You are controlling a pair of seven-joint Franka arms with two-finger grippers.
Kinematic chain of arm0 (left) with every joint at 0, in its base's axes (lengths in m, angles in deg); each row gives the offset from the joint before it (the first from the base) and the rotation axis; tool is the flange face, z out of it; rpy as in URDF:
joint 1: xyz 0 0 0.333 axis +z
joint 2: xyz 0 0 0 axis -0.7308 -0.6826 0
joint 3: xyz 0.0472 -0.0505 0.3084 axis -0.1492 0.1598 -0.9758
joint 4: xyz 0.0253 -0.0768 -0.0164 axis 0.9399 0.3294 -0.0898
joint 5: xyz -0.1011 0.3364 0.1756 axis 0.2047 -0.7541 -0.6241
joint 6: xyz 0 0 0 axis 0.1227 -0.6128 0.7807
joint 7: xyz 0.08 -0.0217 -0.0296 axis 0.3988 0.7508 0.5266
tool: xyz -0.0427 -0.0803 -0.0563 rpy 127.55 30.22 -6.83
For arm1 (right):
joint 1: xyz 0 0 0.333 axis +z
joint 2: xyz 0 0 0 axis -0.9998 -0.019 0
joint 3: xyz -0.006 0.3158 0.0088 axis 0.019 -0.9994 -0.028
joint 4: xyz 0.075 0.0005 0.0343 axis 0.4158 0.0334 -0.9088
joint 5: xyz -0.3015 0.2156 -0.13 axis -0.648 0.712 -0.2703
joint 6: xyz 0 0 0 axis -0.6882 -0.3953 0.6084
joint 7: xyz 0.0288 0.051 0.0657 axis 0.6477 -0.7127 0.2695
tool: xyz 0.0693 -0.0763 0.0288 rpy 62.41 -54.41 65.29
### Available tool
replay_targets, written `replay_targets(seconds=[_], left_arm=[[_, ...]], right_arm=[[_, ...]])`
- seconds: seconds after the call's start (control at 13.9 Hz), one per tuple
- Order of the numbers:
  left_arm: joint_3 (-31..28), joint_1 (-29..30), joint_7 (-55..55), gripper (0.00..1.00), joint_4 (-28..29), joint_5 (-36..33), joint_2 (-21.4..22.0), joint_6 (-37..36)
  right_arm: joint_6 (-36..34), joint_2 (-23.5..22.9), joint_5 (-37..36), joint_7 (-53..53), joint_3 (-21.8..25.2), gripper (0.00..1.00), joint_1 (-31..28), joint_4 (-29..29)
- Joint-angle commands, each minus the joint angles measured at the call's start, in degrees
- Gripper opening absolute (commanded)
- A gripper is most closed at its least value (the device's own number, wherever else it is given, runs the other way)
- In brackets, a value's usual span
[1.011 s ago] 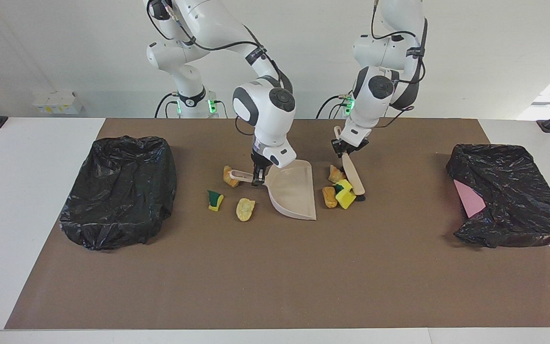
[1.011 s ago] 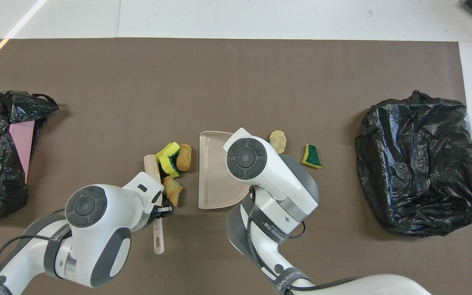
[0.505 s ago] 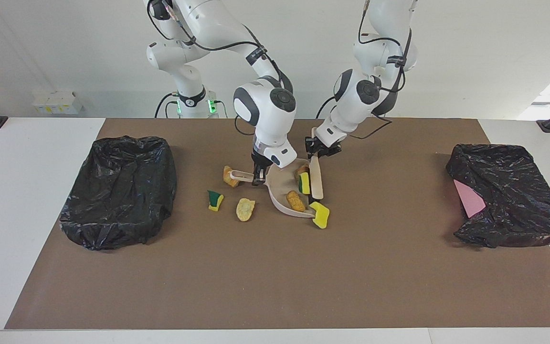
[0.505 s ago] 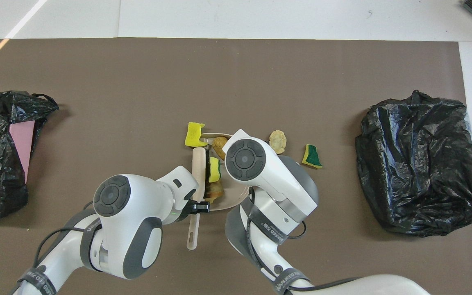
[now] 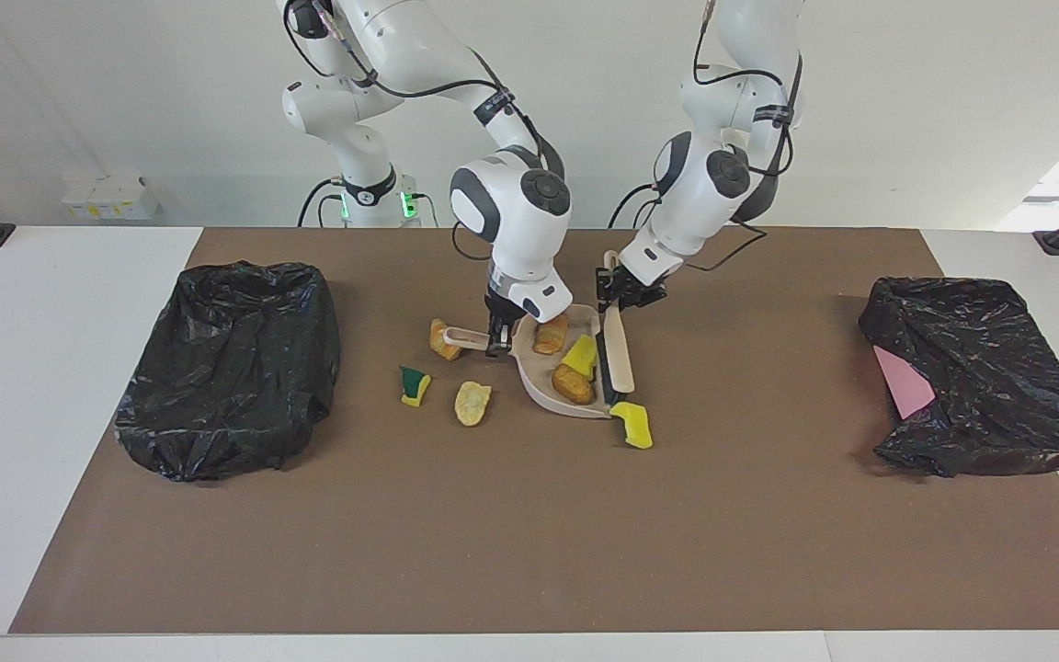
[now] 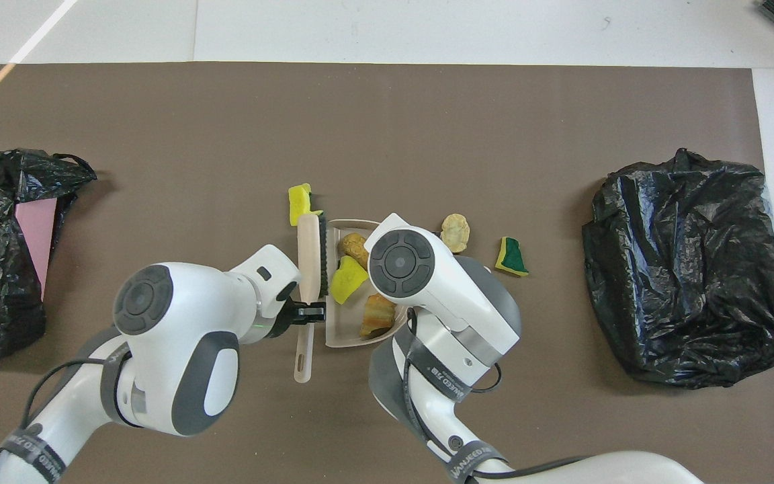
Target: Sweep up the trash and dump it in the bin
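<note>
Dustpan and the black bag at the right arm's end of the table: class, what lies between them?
Three scraps: bread chunk, green-and-yellow sponge piece, tan scrap, between dustpan and bag; facing view.

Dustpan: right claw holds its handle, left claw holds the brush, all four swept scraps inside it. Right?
Not quite. Three scraps lie in the dustpan; the facing view shows a yellow sponge piece on the mat just off its open edge. The right claw and left claw with the brush are as said.

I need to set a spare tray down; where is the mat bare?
Bare: the brown mat farther from the robots than the beige dustpan, between both black bags. Crowded: around the dustpan, with brush, scraps, both grippers.
</note>
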Motion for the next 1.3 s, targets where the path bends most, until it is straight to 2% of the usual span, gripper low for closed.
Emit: replay_targets(seconds=[0.0,0.22,0.36,0.43,0.65,0.87,1.01,1.23], left_arm=[[0.2,4.3,-0.6,0.00,-5.0,-6.3,-2.4,-2.5],[0.2,7.3,-3.0,0.00,-6.6,-14.0,-5.9,-3.2],[0.2,10.3,-7.8,0.00,-8.0,-14.8,-7.1,-3.8],[0.2,11.7,-9.6,0.00,-9.8,-15.2,-7.8,-5.7],[0.1,13.1,-9.9,0.00,-20.3,-20.6,-12.3,-14.6],[0.1,15.2,-10.2,0.00,-22.8,-24.6,-14.8,-13.8],[0.1,15.6,-10.4,0.00,-25.2,-25.4,-18.6,-11.9],[0.2,15.6,-17.2,0.00,-26.7,-26.5,-22.7,-8.3]], right_arm=[[-0.2,0.8,-1.2,-1.5,-0.2,0.00,-0.1,1.3],[-0.3,0.9,-1.2,-1.4,-0.3,0.00,-0.1,1.4],[-0.3,0.9,-1.1,-1.3,-0.2,0.00,-0.1,1.5],[-0.2,1.0,-1.1,-1.3,-0.2,0.00,-0.1,1.8],[-0.2,1.2,-1.1,-0.9,-0.3,0.00,-0.1,2.1],[-0.2,1.2,-1.1,-0.8,-0.3,0.00,-0.1,2.1],[-0.2,1.2,-1.1,-0.9,-0.3,0.00,-0.1,2.2],[-0.4,1.5,-0.5,0.3,-0.3,0.00,-0.1,3.2]])
